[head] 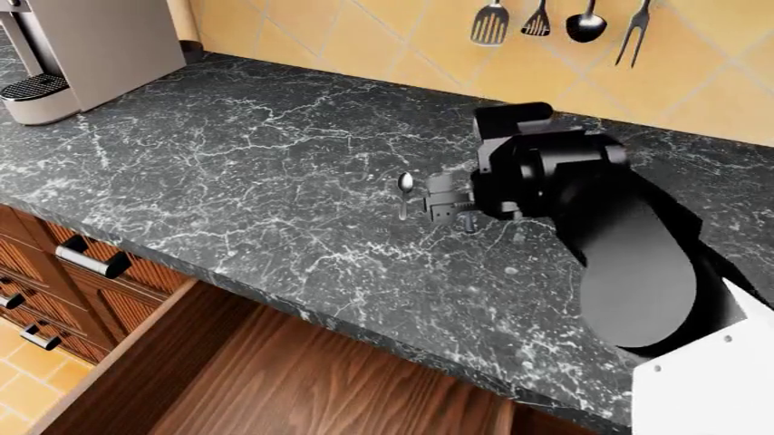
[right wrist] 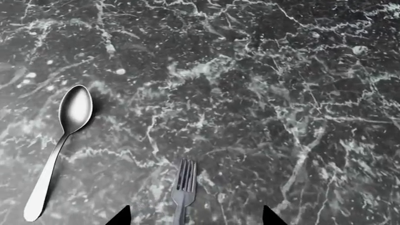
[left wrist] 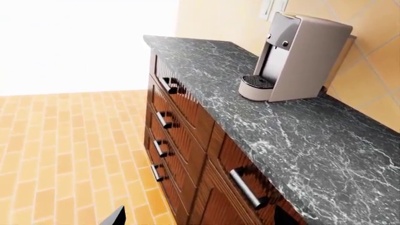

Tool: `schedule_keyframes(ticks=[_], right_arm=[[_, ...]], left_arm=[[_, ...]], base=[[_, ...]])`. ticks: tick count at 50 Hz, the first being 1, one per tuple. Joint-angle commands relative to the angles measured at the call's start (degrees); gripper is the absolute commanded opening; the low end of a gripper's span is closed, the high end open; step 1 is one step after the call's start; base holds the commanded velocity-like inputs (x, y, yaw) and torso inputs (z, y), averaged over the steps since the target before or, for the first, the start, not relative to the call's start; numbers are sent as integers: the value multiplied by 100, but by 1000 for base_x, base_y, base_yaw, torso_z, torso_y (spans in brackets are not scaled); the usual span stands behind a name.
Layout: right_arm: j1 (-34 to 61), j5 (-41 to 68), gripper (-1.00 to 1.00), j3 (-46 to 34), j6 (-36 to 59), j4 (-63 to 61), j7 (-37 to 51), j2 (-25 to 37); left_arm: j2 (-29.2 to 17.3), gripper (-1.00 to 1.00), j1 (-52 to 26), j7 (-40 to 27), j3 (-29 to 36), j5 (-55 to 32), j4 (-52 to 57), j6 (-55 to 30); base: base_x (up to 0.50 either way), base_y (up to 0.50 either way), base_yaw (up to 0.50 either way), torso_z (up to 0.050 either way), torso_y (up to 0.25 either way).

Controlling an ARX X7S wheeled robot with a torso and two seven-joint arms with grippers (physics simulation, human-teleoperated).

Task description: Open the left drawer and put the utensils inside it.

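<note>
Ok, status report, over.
Right tool open above the fork. Spoon beside it on the counter. Left drawer open. Left tool barely visible. Nothing obstructing.

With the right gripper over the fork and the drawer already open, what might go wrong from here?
The fork lies flat on the countertop, lined up between the fingers of the right gripper, so a grasp may scrape stone or slip off its thin handle. The spoon lies close beside it and might get knocked. Carrying either into the left drawer, the piece could catch the counter's front edge.
</note>
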Motion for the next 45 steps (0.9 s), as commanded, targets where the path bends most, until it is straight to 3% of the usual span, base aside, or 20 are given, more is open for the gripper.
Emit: schedule_keyframes(ticks=[1, 10, 22, 29, 45], right_arm=[[-156, -1816, 100, 2055, 240, -2, 141, -4], [-258, -2249, 100, 2498, 262, 0, 298, -3], [-185, -1135, 100, 1448, 22, 0, 411, -3], [-181, -1030, 100, 1376, -1, 0, 492, -3], [-247, -209, 100, 606, 112, 0, 729, -3]], left_arm=[[42, 100, -62, 44, 93, 44, 18, 2], [90, 100, -128, 129, 189, 102, 62, 7], [52, 100, -186, 220, 22, 198, 148, -243], [48, 100, -168, 230, 55, 160, 67, -279], [75, 100, -274, 226, 22, 182, 63, -247]], base=[[0, 0, 0, 0, 0], [0, 0, 0, 0, 0], [0, 0, 0, 0, 0], [0, 0, 0, 0, -249], [1, 0, 0, 0, -4]])
